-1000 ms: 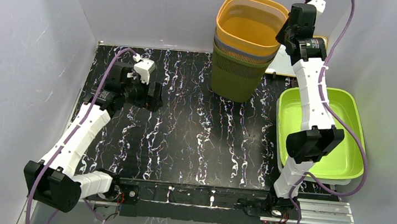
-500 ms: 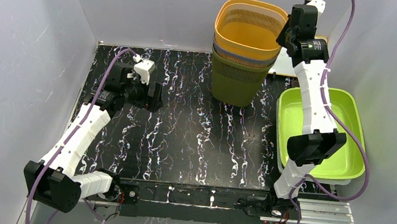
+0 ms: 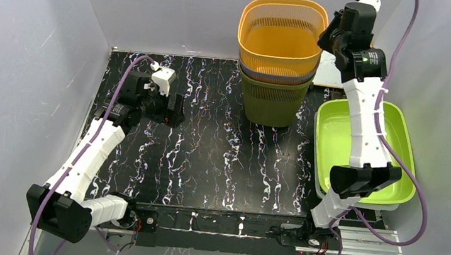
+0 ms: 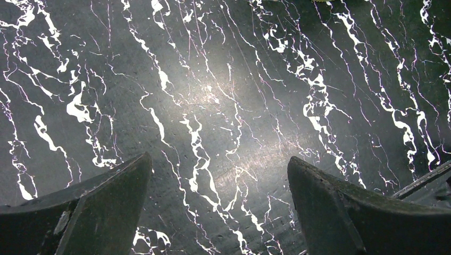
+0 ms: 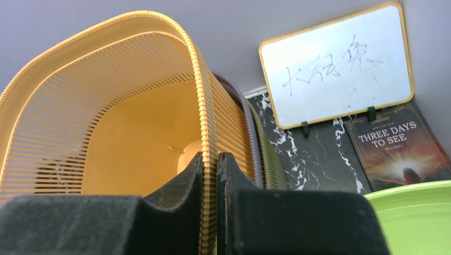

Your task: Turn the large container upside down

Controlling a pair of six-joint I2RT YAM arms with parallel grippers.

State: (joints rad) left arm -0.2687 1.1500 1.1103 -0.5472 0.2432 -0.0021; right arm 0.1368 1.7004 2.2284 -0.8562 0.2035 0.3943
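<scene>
Orange slatted basket (image 5: 198, 79), wall clamped between right fingers (image 5: 181, 202); left fingers (image 4: 106, 202) spread over marbled bench (image 4: 223, 106); book (image 5: 396, 154) titled "THREE DAYS TO SEE" near handwritten whiteboard (image 5: 335, 69).

Ribbed plastic basket (image 3: 282, 29); glossy marbled tbl (image 3: 207, 157).

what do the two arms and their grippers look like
The left arm and right arm both have white link shells and chunky black joint housings. A purple cable runs along each. Each wrist carries a small white camera block. The left gripper and right gripper have matt black, wedge-shaped fingers.
</scene>
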